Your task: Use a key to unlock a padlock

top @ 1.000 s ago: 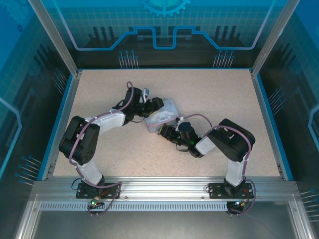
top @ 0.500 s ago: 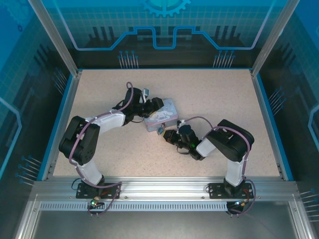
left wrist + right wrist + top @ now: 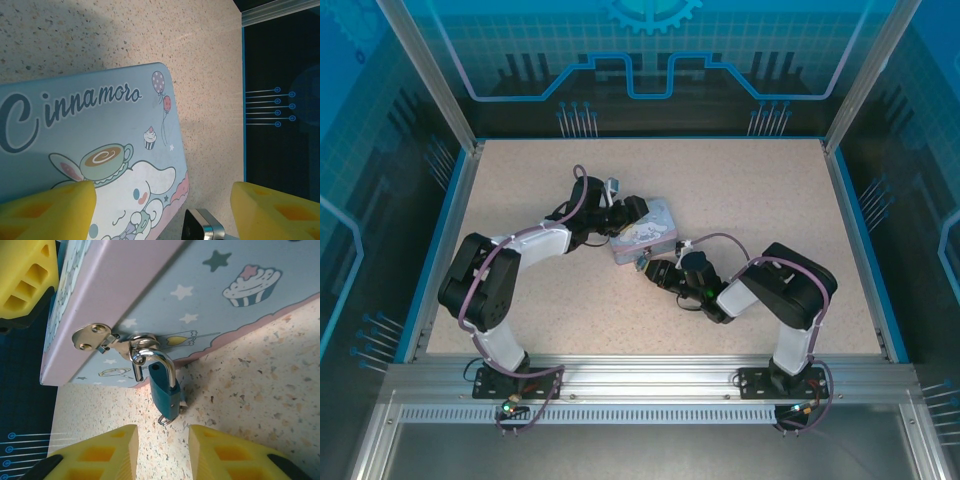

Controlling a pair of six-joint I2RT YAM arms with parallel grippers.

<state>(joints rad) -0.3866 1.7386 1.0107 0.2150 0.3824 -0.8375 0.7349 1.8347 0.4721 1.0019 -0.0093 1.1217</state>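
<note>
Moved since a second ago: elbow of the right arm, swung a little outward; right gripper (image 3: 653, 268) eased a touch back from the tin (image 3: 655, 225); left arm unmoved.
Padlock (image 3: 163, 390): hung by its shackle from the ring of the hasp (image 3: 92, 337) on the tin's front, body lying just beside the tin's bottom edge, over the surface (image 3: 260, 380).
Key (image 3: 165, 419): apparently the sliver of silver metal at the padlock's lower end (too small to say whether seated in the keyhole).
Right gripper: just short of the padlock's lower end, fingers (image 3: 100, 450) apart, nothing between them.
Left gripper (image 3: 164, 195): spread wide at the tin's other end, one finger over the lid, the other clear of its edge; not clamped on anything.
Risk: closing off-centre and swinging the padlock aside on its loose ring, or knocking the key out of line. With the tin unclamped, likely to slide under any push.
</note>
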